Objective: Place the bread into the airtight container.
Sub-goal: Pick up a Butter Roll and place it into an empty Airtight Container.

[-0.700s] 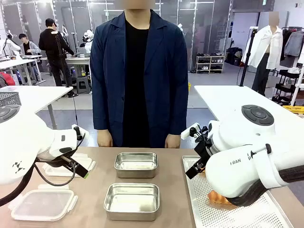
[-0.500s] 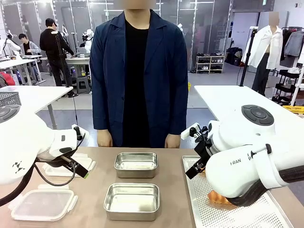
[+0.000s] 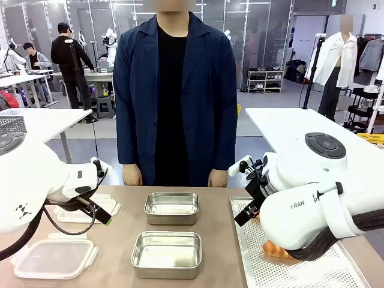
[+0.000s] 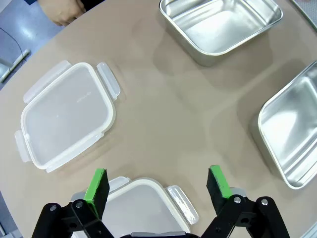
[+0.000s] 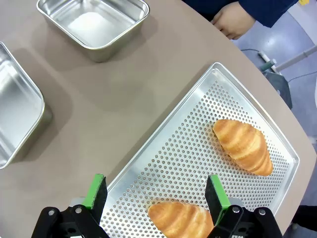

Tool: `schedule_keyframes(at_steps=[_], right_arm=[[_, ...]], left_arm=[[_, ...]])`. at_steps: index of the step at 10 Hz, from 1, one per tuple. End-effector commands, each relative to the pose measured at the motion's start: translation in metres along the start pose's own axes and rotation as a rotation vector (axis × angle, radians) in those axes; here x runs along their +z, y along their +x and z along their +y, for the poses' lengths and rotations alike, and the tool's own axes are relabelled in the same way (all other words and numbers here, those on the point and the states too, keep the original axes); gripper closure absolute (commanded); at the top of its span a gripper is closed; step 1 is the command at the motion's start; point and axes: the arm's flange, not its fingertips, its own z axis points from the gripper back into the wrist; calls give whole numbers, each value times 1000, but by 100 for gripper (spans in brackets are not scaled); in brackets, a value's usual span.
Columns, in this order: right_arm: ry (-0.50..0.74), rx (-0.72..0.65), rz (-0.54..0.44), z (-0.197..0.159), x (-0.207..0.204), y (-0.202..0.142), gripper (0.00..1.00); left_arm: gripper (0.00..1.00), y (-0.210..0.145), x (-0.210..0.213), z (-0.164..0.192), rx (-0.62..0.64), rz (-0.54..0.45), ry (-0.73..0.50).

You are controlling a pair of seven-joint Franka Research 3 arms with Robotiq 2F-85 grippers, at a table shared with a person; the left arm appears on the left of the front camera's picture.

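Note:
Two golden bread rolls lie on the perforated tray (image 5: 188, 144): one bread (image 5: 243, 146) at its far side, the other bread (image 5: 181, 218) just below my right gripper (image 5: 156, 192), which hangs open above the tray. In the front view, a bread (image 3: 275, 248) peeks out under the right arm. Two steel airtight containers stand empty mid-table, the far one (image 3: 171, 207) and the near one (image 3: 167, 253). My left gripper (image 4: 157, 183) is open over a clear lid (image 4: 143, 210), holding nothing.
A second clear lid (image 4: 67, 121) lies beside the first, left of the containers (image 4: 223, 27). A person stands at the far edge, hands (image 5: 233, 22) resting by the table. Bare tabletop separates the tray from the containers.

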Motion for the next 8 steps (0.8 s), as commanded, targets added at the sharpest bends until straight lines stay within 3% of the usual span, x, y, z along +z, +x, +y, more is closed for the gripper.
schedule_keyframes(at_steps=[1,3,4,6,8], right_arm=[[1,-3,0,0,0,0,0],[0,0,0,0,0,0,0],[59,8,-1,-16,20,11,0],[50,19,-21,-52,75,36,0],[65,27,-29,-97,155,42,0]], left_arm=[[0,0,0,0,0,0,0],[0,0,0,0,0,0,0],[0,13,15,8,-26,114,-8],[0,39,75,35,-7,71,-35],[0,47,168,62,-10,22,-125]])
